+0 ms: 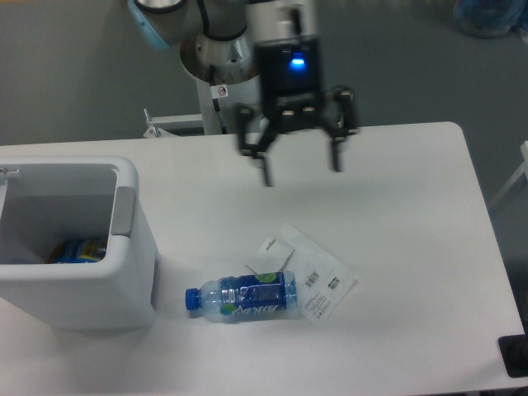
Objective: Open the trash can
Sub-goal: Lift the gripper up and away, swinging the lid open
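Observation:
The white trash can (124, 285) stands at the left edge of the table with its lid up and out of sight, so the inside shows. A blue item lies at its bottom. A grey push tab (122, 210) sits on its right rim. My gripper (301, 175) hangs open and empty over the table's back middle, well to the right of the can and apart from it.
A clear plastic bottle (241, 298) with a blue label and cap lies on its side near the can's front right. Plastic packets (309, 272) with printed labels lie beside it. The table's right edge (487, 247) is rounded.

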You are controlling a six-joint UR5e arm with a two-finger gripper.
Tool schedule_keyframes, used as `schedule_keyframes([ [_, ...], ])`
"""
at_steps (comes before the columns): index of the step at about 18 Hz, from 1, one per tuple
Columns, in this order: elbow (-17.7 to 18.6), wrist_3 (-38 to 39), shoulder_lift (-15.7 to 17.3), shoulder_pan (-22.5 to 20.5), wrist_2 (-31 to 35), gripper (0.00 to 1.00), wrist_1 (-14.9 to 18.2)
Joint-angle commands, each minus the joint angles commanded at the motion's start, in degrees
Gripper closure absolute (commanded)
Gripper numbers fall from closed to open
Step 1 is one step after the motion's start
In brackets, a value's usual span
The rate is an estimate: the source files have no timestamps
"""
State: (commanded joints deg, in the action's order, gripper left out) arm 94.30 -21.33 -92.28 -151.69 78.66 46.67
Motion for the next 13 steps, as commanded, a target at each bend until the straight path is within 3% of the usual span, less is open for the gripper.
schedule_keyframes([
  [6,2.6,-17.2,-2.5,-5.2,1.6,0.0,0.1],
  [13,2.6,-20.9,-4.7,-5.5,4.4,0.0,-0.1],
])
